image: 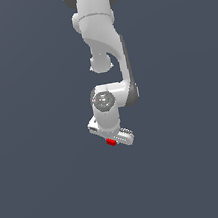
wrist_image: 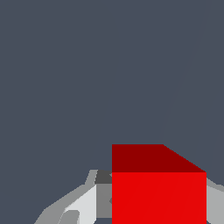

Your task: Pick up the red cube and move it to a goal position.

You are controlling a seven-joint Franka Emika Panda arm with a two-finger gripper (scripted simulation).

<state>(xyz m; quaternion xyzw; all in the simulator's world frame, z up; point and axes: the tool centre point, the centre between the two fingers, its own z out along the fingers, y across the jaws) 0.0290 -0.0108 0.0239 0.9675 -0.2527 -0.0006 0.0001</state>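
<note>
**Inspector:** One item is under review, the red cube. In the exterior view it is showing as a small red patch at the lower edge of the end effector, tucked just beneath the white hand and partly covered by it.

**Clerk:** Is the pick-up step looking complete?

**Inspector:** I am judging it as done, or very nearly so. In the wrist view the red cube is showing in the lower right of the frame, with a pale grey finger lying against one flank and another pale part showing at the other. The end effector is closing narrowly on the cube, gripping it between the two sides.

**Clerk:** Is the cube sitting on the bench or hanging clear of it?

**Inspector:** That I am not able to settle. The background is reading as one flat dark grey in both views, with no shadow or edge to show height, so the cube may be lifted or may be resting on the surface.

**Clerk:** What is remaining?

**Inspector:** The carry to the goal position is remaining. No goal marker is appearing in either view, so I am unable to say how near the cube is to it.

**Clerk:** Anything else in the field?

**Inspector:** Only the white arm, reaching down from the top of the exterior view.
</note>
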